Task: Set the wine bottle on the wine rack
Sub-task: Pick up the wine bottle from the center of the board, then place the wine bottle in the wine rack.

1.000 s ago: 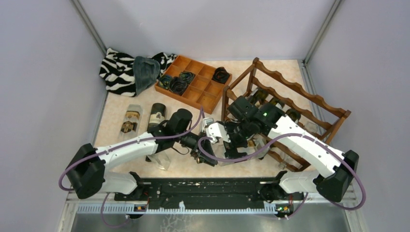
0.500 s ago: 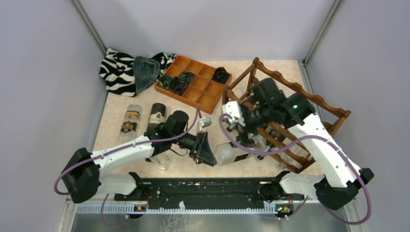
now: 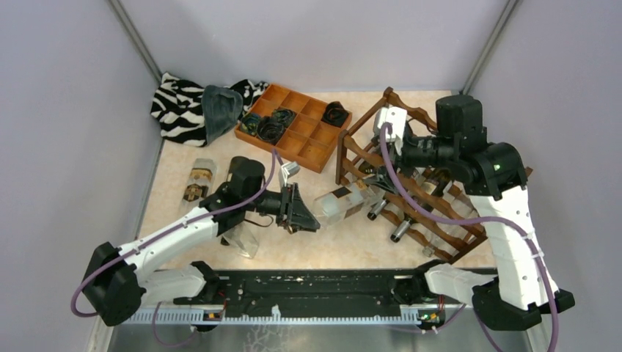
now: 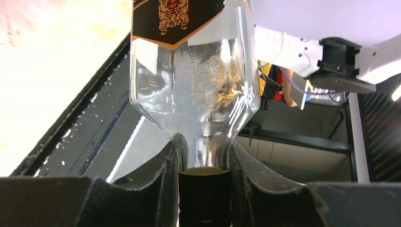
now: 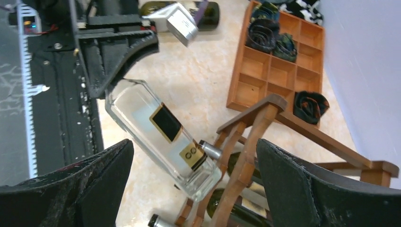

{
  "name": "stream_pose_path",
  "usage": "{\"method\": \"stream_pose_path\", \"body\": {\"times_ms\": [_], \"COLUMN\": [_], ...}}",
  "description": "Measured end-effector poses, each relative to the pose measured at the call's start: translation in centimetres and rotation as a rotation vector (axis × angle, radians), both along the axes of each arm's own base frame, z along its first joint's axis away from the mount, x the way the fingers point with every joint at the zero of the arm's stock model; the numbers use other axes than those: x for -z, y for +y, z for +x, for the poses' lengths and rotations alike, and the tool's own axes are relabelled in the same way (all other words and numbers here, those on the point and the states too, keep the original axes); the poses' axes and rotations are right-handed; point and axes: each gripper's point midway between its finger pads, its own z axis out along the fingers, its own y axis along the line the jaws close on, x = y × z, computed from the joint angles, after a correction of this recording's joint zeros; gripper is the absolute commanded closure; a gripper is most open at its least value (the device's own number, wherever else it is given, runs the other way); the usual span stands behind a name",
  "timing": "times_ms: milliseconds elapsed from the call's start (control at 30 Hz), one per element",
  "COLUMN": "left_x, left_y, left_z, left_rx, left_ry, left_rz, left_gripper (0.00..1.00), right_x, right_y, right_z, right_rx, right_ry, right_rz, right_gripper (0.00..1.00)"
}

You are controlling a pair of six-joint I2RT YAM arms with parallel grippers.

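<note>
left claw [image 4: 204, 152] – clamped on clear wine bottle [image 3: 339, 203] neck | right claw [image 5: 196, 161] – wide apart, empty | wine rack [image 5: 253, 137]: dark bottles [image 5: 222, 199] | compartment tray [image 3: 277, 152]: dark rolled items [image 3: 268, 126]

The beige table [image 3: 315, 253] carries a wine rack [image 3: 342, 161], a compartment tray [image 3: 308, 141], a zebra-striped cloth [image 3: 176, 110] and a clear bottle [image 3: 199, 182].

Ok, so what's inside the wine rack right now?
Bottles lie in the wine rack: two necks poke out its near side, and dark green bottles show between its rails. The right arm covers the rack's middle, so no full count.
</note>
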Motion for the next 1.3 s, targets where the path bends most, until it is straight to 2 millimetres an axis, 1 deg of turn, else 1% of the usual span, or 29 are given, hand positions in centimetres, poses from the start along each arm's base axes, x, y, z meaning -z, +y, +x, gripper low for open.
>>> {"method": "stream_pose_path", "body": {"times_ms": [67, 167, 333, 567, 733, 1000, 1133, 1300], "left_x": [-0.2, -0.2, 0.2, 0.0, -0.1, -0.1, -0.2, -0.3], "left_y": [0.3, 0.7, 1.0, 1.1, 1.3, 1.4, 1.5, 1.6], "left_z": [0.6, 1.6, 2.1, 3.0, 3.7, 3.8, 4.0, 4.1], "left_rx": [-0.030, -0.069, -0.095, -0.125, -0.152, -0.154, -0.151, -0.152], "left_ry": [-0.008, -0.016, -0.001, 0.001, 0.000, 0.009, 0.024, 0.037], "left_rz": [-0.002, -0.001, 0.007, -0.012, -0.022, -0.035, -0.043, -0.050], "left_gripper": [1.00, 1.00, 1.00, 1.00, 1.00, 1.00, 1.00, 1.00], "right_x": [0.2, 1.3, 3.1, 3.7, 4.7, 6.1, 6.9, 7.2], "right_y": [-0.2, -0.5, -1.0, -1.3, -1.8, -2.9, -3.2, -3.3], "right_z": [0.9, 2.0, 3.1, 3.9, 4.4, 5.8, 6.0, 6.2], "right_rx": [0.042, 0.092, 0.149, 0.183, 0.222, 0.305, 0.322, 0.333], "right_ry": [0.002, 0.022, 0.055, 0.057, 0.067, 0.066, 0.074, 0.069], "right_rz": [-0.005, -0.021, -0.045, -0.050, -0.070, -0.111, -0.127, -0.133], "right_gripper": [0.01, 0.01, 0.01, 0.01, 0.02, 0.02, 0.02, 0.02]}}
